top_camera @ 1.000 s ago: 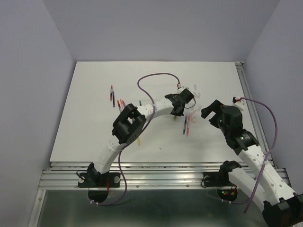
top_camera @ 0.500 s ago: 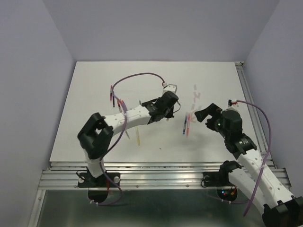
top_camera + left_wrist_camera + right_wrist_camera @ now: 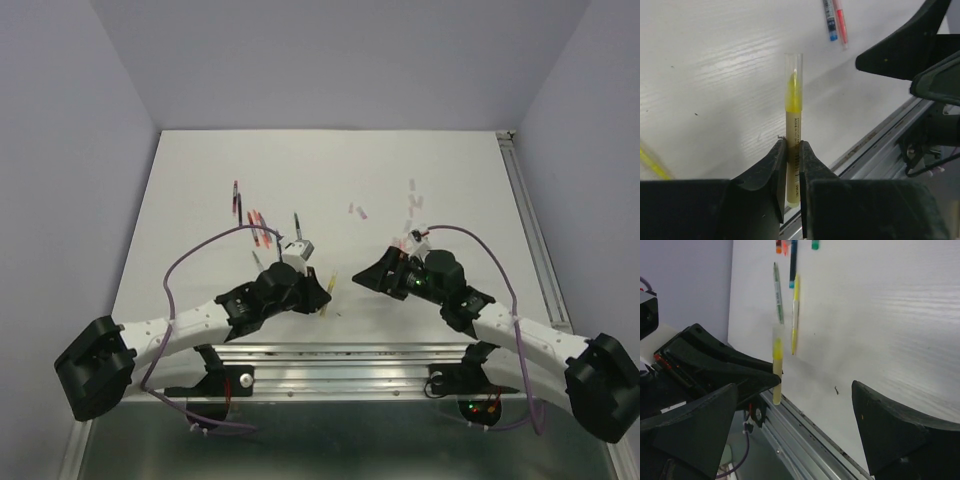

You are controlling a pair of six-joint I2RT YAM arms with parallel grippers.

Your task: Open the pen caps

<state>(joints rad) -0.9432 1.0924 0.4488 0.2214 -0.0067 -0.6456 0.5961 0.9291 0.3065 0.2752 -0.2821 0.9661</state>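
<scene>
My left gripper (image 3: 793,150) is shut on the lower body of a yellow pen (image 3: 792,125) and holds it just above the table's near edge. The pen's clear cap (image 3: 793,67) is on and points away from the fingers. In the top view the left gripper (image 3: 318,292) and the yellow pen (image 3: 328,288) sit at the front middle. My right gripper (image 3: 376,279) is open and empty, facing the pen from the right with a small gap. In the right wrist view the held pen (image 3: 776,375) and its cap (image 3: 777,335) show between the open fingers of my right gripper (image 3: 795,405).
A second yellow pen (image 3: 795,305) and a green pen (image 3: 777,295) lie on the white table (image 3: 200,270). Red and blue pens (image 3: 255,222) lie at mid-left, and another blue and red pair (image 3: 834,20) lies nearby. Loose small caps (image 3: 357,210) lie further back. A metal rail (image 3: 350,352) runs along the near edge.
Both arms have swung down from mid-table to the near edge. My left gripper now holds a yellow pen. My right gripper has come in low, open, facing it.
</scene>
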